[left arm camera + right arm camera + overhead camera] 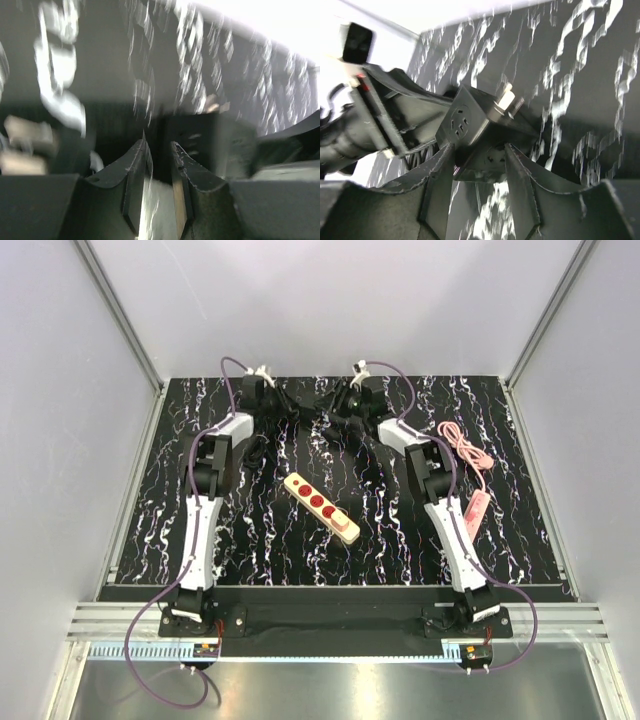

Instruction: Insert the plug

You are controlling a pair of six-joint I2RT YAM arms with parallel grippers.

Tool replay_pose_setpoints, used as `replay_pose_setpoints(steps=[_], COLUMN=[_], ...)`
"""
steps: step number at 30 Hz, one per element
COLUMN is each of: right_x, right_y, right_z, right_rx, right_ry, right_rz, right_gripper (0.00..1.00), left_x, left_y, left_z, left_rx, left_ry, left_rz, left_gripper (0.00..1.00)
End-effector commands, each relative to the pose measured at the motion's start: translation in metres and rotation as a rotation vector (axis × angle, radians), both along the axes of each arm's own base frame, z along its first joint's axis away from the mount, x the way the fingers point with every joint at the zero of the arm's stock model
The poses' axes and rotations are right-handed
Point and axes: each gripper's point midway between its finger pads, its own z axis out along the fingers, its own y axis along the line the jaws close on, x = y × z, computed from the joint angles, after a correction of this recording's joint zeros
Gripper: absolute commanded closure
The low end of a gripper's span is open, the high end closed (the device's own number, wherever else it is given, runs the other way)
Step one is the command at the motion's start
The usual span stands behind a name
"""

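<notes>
Right gripper (479,152) grips the plug (467,122), prongs (507,100) exposed, probably to reorient before the power strip (320,505), well apart; left gripper (157,147) narrow, contents cannot be told

The power strip (320,506) lies aslant at the middle of the table (250,560). Behind it, near the far edge, the plug (470,125) sits between the fingers of the right gripper (480,150). The left gripper (292,406) is just left of the plug. A coiled cable (462,445) lies well right of the strip.

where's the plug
In the right wrist view the plug sits between the fingertips of the right gripper; from above that is the far middle of the table, beyond the cream power strip.
</notes>
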Motion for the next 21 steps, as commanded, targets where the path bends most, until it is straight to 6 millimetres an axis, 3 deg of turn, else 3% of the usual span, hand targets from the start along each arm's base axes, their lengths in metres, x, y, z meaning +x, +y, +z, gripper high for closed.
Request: replay_pose_setpoints(steps=[1,2,3,4,5,6,7,8,9,10,11,12,13,14,16,17,18,21], right_x=[-0.034,-0.039,-0.05,-0.056,-0.064,-0.08,-0.088,-0.098,-0.116,-0.125,-0.133,-0.147,-0.152,-0.156,-0.164,-0.166,-0.166,-0.163], right_y=[0.005,0.002,-0.004,-0.007,-0.007,-0.009,-0.01,-0.01,-0.012,-0.013,-0.015,-0.02,-0.026,-0.03,-0.046,-0.05,-0.059,-0.071], right_z=[0.036,0.057,0.04,0.041,0.057,0.039,0.041,0.057,0.04,0.041,0.056,0.043,0.04,0.055,0.047,0.059,0.055,0.065], right_rx=[-0.046,-0.046,-0.067,-0.07,-0.063,-0.07,-0.067,-0.059,-0.077,-0.081,-0.08,-0.109,-0.132,-0.156,-0.275,-0.307,-0.386,-0.525], right_ry=[-0.075,-0.104,-0.059,-0.046,-0.057,0.003,0.008,-0.006,0.041,0.046,0.026,0.06,0.074,0.052,0.049,0.011,-0.02,-0.17], right_rz=[0.078,0.07,0.065,0.067,0.076,0.086,0.095,0.101,0.115,0.122,0.128,0.136,0.131,0.121,0.112,0.11,0.111,0.148], right_gripper=[0.49,0.49,0.49,0.5,0.5,0.51,0.51,0.51,0.51,0.51,0.48,0.46,0.44,0.42,0.36,0.33,0.27,0.16], left_x=[-0.039,-0.052,-0.058,-0.063,-0.074,-0.08,-0.085,-0.097,-0.104,-0.109,-0.118,-0.121,-0.123,-0.123,-0.125,-0.118,-0.122,-0.12], left_y=[-0.043,-0.045,-0.045,-0.046,-0.045,-0.047,-0.047,-0.048,-0.051,-0.05,-0.048,-0.045,-0.041,-0.037,-0.023,-0.017,-0.004,0.021], left_z=[0.057,0.057,0.056,0.06,0.061,0.062,0.063,0.063,0.064,0.064,0.069,0.078,0.07,0.083,0.081,0.101,0.095,0.119], left_rx=[-0.034,-0.029,-0.028,-0.035,-0.04,-0.048,-0.055,-0.058,-0.057,-0.053,-0.049,-0.037,-0.019,0.001,0.089,0.108,0.156,0.152], left_ry=[-0.09,-0.077,-0.074,-0.084,-0.069,-0.062,-0.064,-0.05,-0.051,-0.046,-0.045,-0.055,-0.033,-0.048,-0.001,-0.029,0.031,0.05], left_rz=[-0.186,-0.196,-0.202,-0.207,-0.208,-0.212,-0.219,-0.228,-0.237,-0.235,-0.234,-0.222,-0.211,-0.199,-0.158,-0.133,-0.091,0.0], left_gripper=[0.7,0.69,0.68,0.68,0.68,0.68,0.68,0.68,0.67,0.67,0.66,0.64,0.64,0.63,0.56,0.53,0.49,0.41])
